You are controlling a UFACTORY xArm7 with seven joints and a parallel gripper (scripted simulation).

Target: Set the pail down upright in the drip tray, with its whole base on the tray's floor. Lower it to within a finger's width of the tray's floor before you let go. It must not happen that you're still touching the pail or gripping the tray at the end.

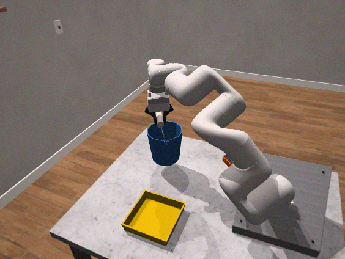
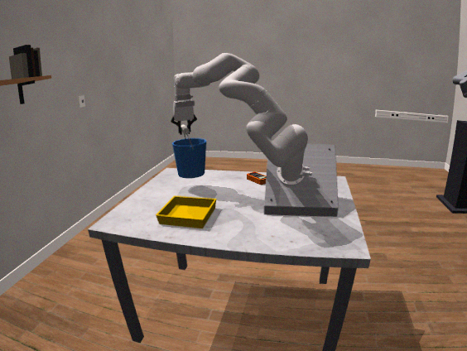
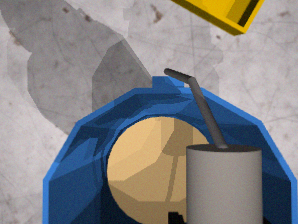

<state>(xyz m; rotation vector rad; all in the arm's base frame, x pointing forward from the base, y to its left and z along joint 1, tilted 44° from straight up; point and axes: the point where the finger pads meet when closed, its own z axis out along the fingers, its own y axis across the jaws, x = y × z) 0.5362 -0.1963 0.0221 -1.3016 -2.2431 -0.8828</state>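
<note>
A blue pail (image 1: 165,147) (image 2: 190,157) (image 3: 90,170) hangs upright in the air above the far left part of the table, clear of its top. My gripper (image 1: 159,120) (image 2: 184,127) is shut on the pale grip of the pail's wire handle (image 3: 224,182), straight above the pail's mouth. The pail's tan inner floor (image 3: 145,160) shows in the wrist view. The yellow drip tray (image 1: 153,215) (image 2: 186,211) (image 3: 225,12) lies empty on the table, nearer the front edge and well apart from the pail.
The marble table (image 1: 101,195) (image 2: 257,232) carries the arm's grey base plate (image 1: 306,189) (image 2: 319,186) at the right. A small orange box (image 1: 227,160) (image 2: 257,177) lies beside the base plate, behind the arm.
</note>
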